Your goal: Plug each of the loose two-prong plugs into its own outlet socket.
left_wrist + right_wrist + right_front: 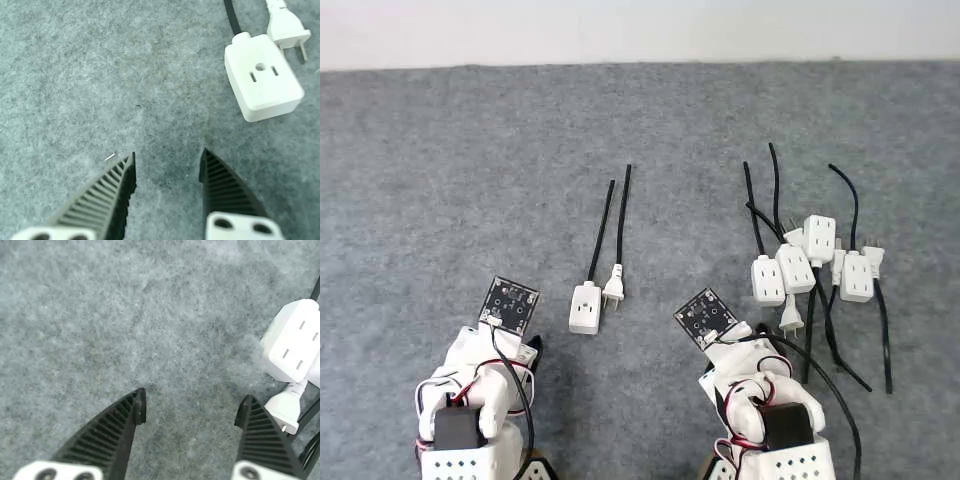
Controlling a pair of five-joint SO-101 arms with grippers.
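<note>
Both my pincers hang spread and empty near the worktop's (470, 180) front edge: left pincer (168, 156), right pincer (194, 395). One plug (613, 287) lies just beside its socket (585, 308) mid-worktop. The rest sit in a heap (815, 265) toward the right edge. There, crossed cords (883, 340) could drag neighbours along, and a skewed grip would miss the slots.

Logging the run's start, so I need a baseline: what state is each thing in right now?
left gripper: open, holding nothing.
right gripper: open, holding nothing.
middle socket: slots up, empty.
middle plug: unplugged, lying beside the middle socket.
pile socket: visible slots empty.
pile plug: unplugged, lying against the pile socket.
cords: tangled in the pile.
</note>
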